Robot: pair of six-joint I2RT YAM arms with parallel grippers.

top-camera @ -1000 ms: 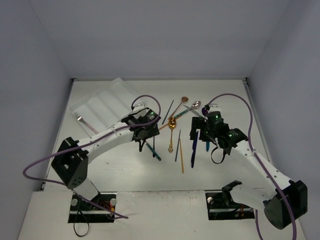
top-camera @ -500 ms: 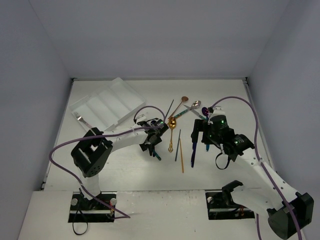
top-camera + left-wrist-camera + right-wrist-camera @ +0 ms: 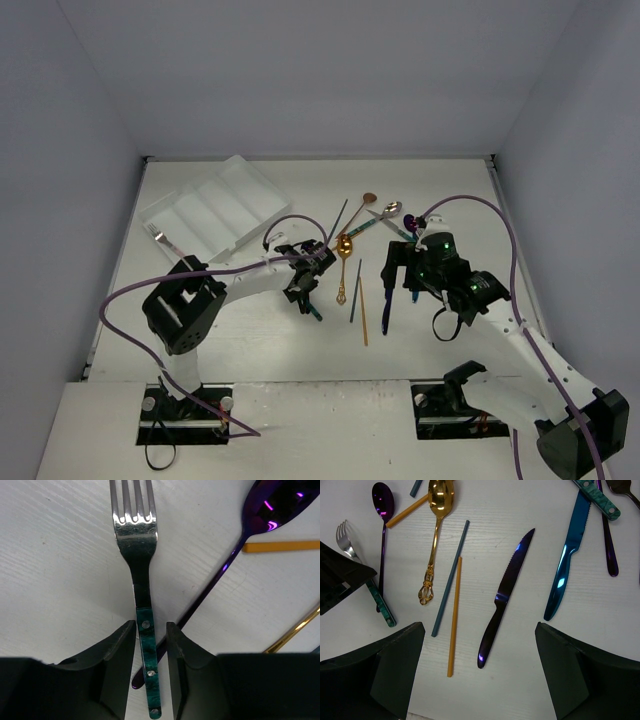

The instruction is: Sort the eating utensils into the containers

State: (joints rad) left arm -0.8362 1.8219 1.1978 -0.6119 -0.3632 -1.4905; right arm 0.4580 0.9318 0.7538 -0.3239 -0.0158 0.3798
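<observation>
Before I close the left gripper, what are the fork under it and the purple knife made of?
The fork: polished silver metal, judging by mirror glints on the tines; its marbled teal handle, riveted on, looks like resin or plastic. The purple knife: seemingly one piece of metal with a glossy iridescent purple-blue coating, bright highlights on its handle.

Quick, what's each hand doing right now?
Left hand: open, fingers straddling the teal-handled fork, not clamped.
Right hand: wide open, empty, above the purple knife.
</observation>
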